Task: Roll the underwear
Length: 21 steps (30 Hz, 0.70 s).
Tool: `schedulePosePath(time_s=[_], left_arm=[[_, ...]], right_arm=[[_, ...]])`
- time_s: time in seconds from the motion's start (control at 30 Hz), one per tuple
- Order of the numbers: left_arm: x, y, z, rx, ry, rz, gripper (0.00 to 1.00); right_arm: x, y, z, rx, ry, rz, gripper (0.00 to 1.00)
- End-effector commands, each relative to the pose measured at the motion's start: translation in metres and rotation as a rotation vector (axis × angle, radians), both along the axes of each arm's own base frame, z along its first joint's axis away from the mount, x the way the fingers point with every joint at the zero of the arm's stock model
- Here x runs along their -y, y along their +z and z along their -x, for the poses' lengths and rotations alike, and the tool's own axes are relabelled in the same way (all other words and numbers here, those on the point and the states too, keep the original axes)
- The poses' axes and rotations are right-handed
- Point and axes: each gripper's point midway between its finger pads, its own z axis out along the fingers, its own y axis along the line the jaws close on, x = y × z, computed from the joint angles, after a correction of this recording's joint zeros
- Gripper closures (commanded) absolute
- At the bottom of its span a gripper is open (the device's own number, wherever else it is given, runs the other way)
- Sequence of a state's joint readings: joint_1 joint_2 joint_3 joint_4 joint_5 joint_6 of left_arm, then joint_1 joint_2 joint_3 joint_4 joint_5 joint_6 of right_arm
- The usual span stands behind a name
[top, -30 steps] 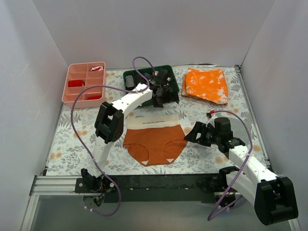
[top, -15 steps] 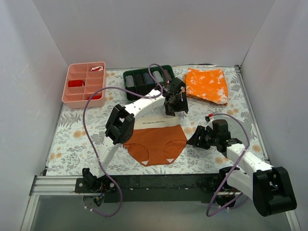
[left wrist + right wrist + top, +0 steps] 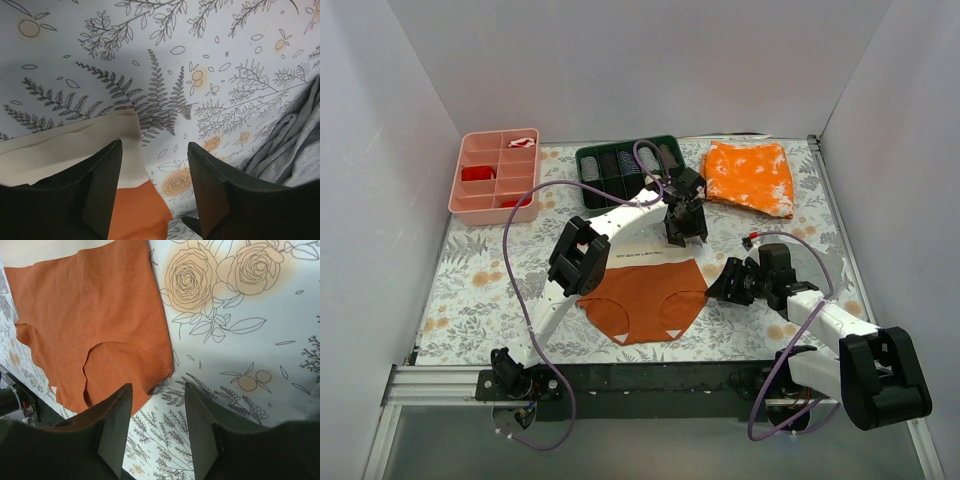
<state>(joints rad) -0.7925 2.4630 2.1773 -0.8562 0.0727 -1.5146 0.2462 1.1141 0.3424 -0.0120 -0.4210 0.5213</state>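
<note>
While both arms sit low over the floral-print table, I note the underwear, a small rust-orange cloth garment with a cream waistband, lying flat and unrolled near the middle of the near edge.

Left gripper: at the waistband's far right corner. Fingers moderately apart, the waistband corner in the gap, nothing clamped.

Right gripper: at the garment's right edge. Fingers likewise apart with the hem corner in the gap, unheld.

Bright orange speckled cloth: far right corner.
</note>
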Motion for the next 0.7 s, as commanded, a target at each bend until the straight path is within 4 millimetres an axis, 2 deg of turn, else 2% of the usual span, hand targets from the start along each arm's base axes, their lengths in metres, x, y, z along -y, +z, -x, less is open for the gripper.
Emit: schedulePosePath(time_s=[0.0,0.17,0.4,0.67], left_arm=[[0.004,0.018,-0.003,0.017,0.000,0.023,0.46],[0.000,0.011,0.000,0.002,-0.001,0.005,0.51],[-0.013,-0.001,0.005,-0.009,-0.005,-0.055,0.55],[-0.027,-0.034,0.013,-0.062,-0.013,-0.148,0.66]], right_arm=[[-0.006,0.016,-0.020,0.065,0.005,-0.028,0.49],[-0.005,0.006,-0.021,0.025,0.009,-0.011,0.53],[-0.010,0.003,-0.021,0.012,0.038,-0.030,0.55],[-0.013,-0.001,-0.022,-0.012,0.062,-0.030,0.57]])
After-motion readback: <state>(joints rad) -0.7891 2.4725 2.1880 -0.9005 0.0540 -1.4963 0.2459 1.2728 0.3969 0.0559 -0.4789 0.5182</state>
